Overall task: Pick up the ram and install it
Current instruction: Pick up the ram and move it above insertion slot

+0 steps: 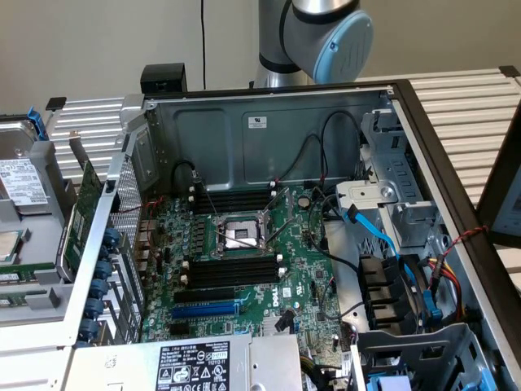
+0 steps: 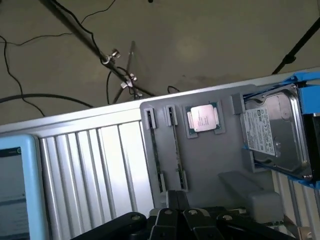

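Note:
Two thin green ram sticks stand on edge in the slots of a grey tray (image 2: 210, 160), one ram stick (image 2: 154, 150) beside the other ram stick (image 2: 175, 145). My gripper (image 2: 177, 196) hangs over the tray's near edge, just short of the sticks. Its fingers are shut together and hold nothing. In the exterior view the open computer case (image 1: 269, 130) shows the motherboard (image 1: 301, 277) with long black memory slots (image 1: 232, 271) on both sides of the processor socket (image 1: 241, 236). All those slots look bare.
On the tray, a processor chip (image 2: 204, 118) lies beside the sticks and a hard drive (image 2: 272, 131) sits in a blue frame. A ribbed metal table top (image 2: 95, 170) borders the tray. Cables and a drive cage (image 1: 391, 285) crowd the case at the exterior view's right.

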Motion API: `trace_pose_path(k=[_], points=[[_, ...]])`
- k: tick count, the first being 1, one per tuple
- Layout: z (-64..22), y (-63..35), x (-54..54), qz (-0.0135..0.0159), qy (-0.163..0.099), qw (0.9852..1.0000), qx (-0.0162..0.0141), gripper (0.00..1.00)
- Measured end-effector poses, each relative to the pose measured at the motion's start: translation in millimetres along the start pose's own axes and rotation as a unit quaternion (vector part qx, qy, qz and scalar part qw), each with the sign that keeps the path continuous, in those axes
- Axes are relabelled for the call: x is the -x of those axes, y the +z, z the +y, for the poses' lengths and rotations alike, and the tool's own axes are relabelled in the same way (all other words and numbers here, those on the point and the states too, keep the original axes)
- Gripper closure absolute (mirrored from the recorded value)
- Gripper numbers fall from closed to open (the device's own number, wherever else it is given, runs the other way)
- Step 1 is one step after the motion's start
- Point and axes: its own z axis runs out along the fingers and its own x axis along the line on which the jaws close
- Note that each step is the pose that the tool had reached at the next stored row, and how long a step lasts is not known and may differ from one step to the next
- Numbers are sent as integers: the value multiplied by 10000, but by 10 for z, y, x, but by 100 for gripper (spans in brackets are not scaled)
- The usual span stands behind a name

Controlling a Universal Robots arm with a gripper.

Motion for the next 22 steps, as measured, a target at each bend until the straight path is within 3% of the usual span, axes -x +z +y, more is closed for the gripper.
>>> trace_pose_path(k=[6, 13, 20, 22], points=[[0, 15, 1, 16, -541, 9985, -14, 89], [2, 29, 1, 34, -1159, 9933, -28, 89], [12, 54, -1, 35, -1177, 9930, -28, 89], [13, 68, -1, 34, -1178, 9930, -29, 76]])
